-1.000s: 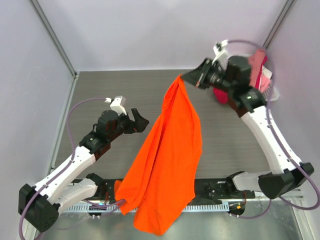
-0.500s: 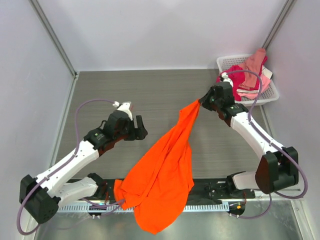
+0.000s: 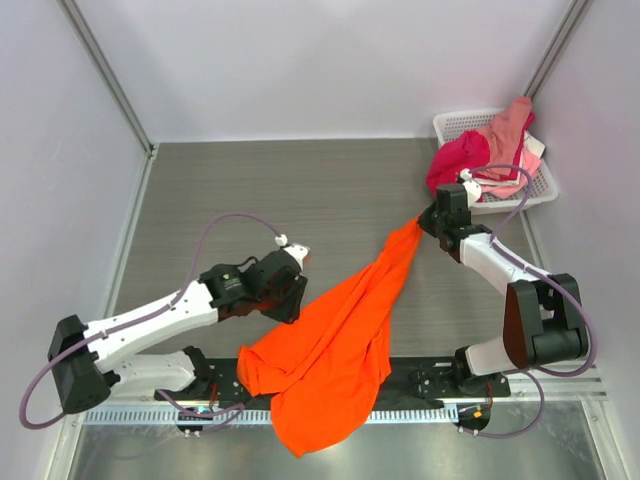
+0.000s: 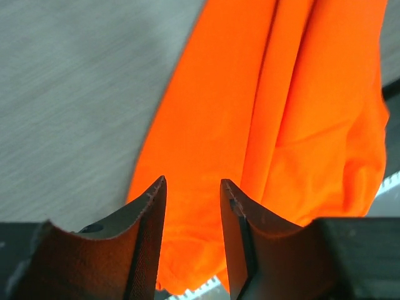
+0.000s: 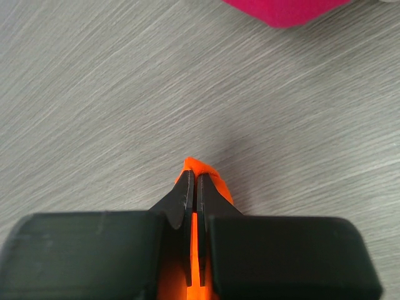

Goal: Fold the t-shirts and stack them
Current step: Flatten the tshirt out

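Observation:
The orange t-shirt (image 3: 335, 345) lies in a long crumpled band from the table's right middle to the near edge, where its lower end drapes over the rail. My right gripper (image 3: 420, 224) is shut on its top corner, low over the table; in the right wrist view the gripper (image 5: 192, 176) pinches the orange t-shirt's cloth (image 5: 201, 166). My left gripper (image 3: 294, 303) sits at the shirt's left edge. In the left wrist view the gripper (image 4: 194, 182) has its jaws apart, with orange t-shirt cloth (image 4: 250, 94) showing beyond them. A magenta t-shirt (image 3: 455, 162) and a salmon pink t-shirt (image 3: 510, 125) hang from the basket.
The white lattice basket (image 3: 452, 122) stands at the back right corner, cloth spilling over its front. The magenta t-shirt (image 5: 281, 9) lies just beyond my right gripper. Bare grey table (image 3: 250, 190) stretches to the back left. A metal rail (image 3: 430, 408) runs along the near edge.
My right gripper has come down from high up to just above the table, laying the orange shirt out. My left arm has moved toward the table's near side, to the shirt's left edge and its jaws have narrowed.

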You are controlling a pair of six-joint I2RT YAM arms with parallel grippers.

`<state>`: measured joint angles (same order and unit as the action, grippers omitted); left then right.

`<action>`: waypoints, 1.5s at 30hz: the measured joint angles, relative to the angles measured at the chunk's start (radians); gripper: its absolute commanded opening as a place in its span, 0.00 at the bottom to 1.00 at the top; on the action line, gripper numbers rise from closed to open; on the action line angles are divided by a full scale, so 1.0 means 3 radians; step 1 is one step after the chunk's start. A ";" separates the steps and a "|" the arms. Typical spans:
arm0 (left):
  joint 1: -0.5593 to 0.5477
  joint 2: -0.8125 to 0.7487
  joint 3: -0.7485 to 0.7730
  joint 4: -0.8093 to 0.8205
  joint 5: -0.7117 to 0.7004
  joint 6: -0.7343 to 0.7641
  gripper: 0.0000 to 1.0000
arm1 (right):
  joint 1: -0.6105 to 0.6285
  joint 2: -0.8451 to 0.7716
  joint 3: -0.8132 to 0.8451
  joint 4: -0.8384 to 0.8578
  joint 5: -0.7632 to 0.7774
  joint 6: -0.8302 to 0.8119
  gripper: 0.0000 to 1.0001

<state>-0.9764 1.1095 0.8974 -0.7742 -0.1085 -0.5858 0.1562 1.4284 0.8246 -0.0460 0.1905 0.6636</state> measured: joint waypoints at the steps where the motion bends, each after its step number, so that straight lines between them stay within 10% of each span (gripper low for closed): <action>1: -0.0070 0.0057 0.0013 -0.0043 0.0019 0.0003 0.43 | 0.0000 0.0004 -0.0020 0.0039 0.0010 0.0004 0.01; 17: -0.1055 0.0626 0.0045 -0.0473 0.0230 -0.0254 0.46 | -0.0055 0.0003 -0.0242 0.0263 0.0005 0.0038 0.01; 34: -0.1139 0.0889 -0.0187 -0.0371 0.0228 -0.0478 0.51 | -0.0076 0.0003 -0.0243 0.0318 -0.0108 0.0060 0.01; 42: -0.1139 0.0980 -0.0220 -0.0303 0.0169 -0.0504 0.00 | -0.0085 0.0003 -0.0243 0.0329 -0.0158 0.0070 0.01; 45: -0.1116 0.0964 -0.0217 -0.0320 0.0056 -0.0504 0.00 | -0.0092 0.0003 -0.0243 0.0329 -0.0161 0.0070 0.01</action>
<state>-1.3113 1.3987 0.8322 -0.8703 -0.0917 -0.7368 0.1287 1.4292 0.7517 0.0528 0.1421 0.6846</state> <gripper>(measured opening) 0.008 0.039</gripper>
